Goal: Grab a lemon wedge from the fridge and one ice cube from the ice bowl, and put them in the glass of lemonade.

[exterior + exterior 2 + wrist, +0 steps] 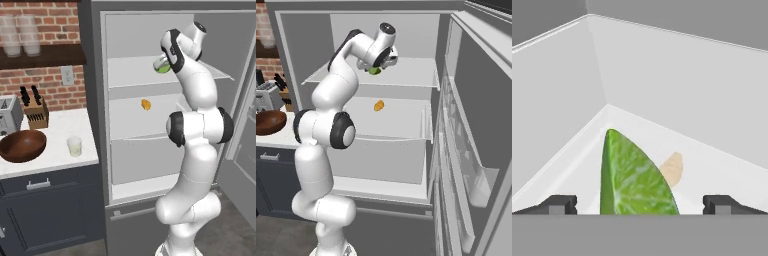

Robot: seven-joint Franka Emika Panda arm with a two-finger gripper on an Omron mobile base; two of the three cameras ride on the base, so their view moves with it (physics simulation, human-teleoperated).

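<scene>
You're looking at a glossy white arm (197, 150) built from rounded, bulbous segments. Black rings and caps mark each joint, with a broad dark band at the elbow and a small dark disc on the end of the topmost link. Your gripper (640, 204) has two small, dark, blocky fingertips (559, 204).

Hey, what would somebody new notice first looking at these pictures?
Probably the bright green lemon wedge, standing between the open hand's fingertips on the upper shelf of the open fridge. Next, the small orange piece on the shelf below. Off to the left, the brown ice bowl and the glass of lemonade wait on the counter.
</scene>
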